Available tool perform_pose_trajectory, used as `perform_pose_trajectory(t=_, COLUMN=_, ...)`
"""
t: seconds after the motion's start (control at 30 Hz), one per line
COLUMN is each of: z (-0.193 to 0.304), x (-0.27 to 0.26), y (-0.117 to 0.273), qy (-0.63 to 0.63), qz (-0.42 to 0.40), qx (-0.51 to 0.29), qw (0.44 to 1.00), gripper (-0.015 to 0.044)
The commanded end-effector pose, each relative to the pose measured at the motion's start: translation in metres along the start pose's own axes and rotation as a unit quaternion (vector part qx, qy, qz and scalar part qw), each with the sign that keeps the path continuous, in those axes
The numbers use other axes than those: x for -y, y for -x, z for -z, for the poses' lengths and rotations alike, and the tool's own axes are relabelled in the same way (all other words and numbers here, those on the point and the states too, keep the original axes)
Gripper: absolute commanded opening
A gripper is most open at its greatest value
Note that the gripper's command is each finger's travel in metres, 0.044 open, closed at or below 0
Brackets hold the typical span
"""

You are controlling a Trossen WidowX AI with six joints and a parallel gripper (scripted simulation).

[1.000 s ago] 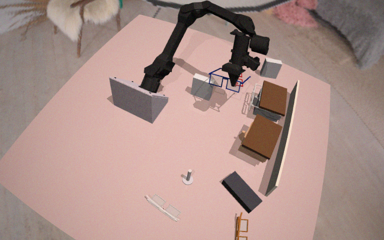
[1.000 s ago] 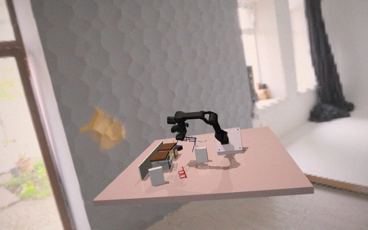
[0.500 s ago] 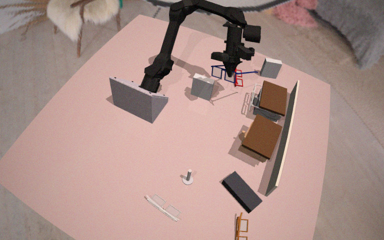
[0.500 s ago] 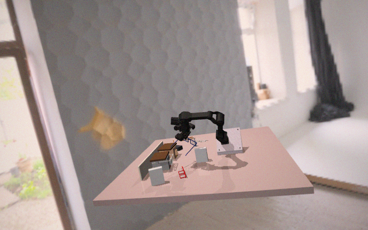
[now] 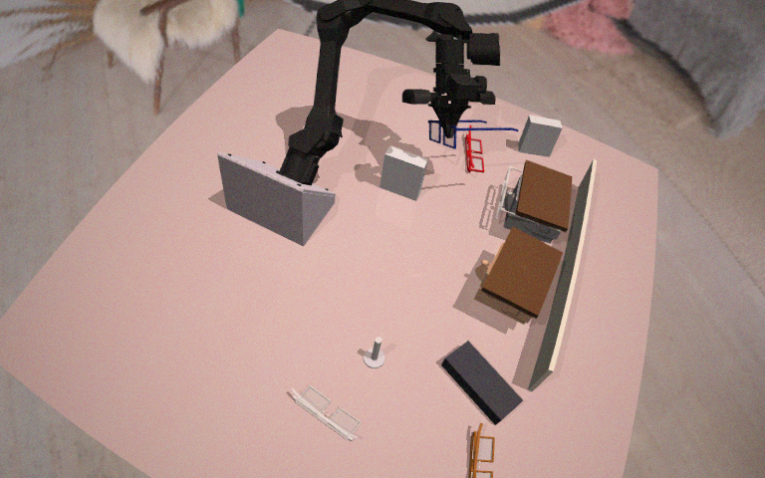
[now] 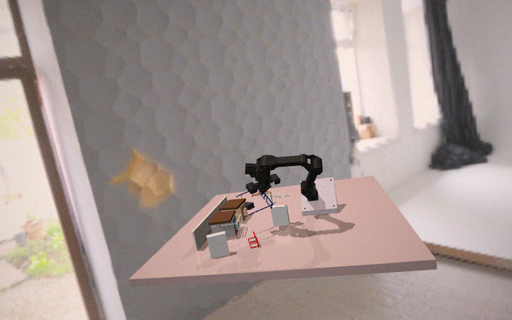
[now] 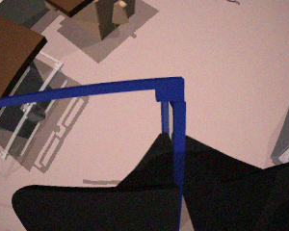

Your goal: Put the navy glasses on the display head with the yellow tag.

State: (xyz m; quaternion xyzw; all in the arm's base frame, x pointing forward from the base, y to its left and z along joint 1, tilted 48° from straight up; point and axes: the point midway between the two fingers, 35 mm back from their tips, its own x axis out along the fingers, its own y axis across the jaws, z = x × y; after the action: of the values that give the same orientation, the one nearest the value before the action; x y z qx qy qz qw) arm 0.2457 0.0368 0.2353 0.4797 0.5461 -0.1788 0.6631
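The navy glasses are held in the air near the back, temples pointing toward the shelf side. My gripper is shut on their front frame. A tan head stands under a brown board; a small yellow patch, likely its tag, shows in the wrist view. It wears no glasses that I can see. The other, dark grey head stands under another brown board and wears white glasses. The navy glasses are apart from both heads.
Red glasses lie below my gripper, between two pale blocks. A long panel stands behind the heads. A black block, a small post, pale glasses and orange glasses are farther off.
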Motion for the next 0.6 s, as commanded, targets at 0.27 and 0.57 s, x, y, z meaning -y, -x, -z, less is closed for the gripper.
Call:
perform_pose_trajectory(t=0.27, z=0.023, x=0.011, y=0.02, qy=-0.158, qz=-0.037, qx=0.023, qw=0.986, gripper=0.0)
perform_pose_trajectory(t=0.57, z=0.04, x=0.022, y=0.033, qy=-0.281, qz=-0.07, qx=0.026, qw=0.957, gripper=0.0)
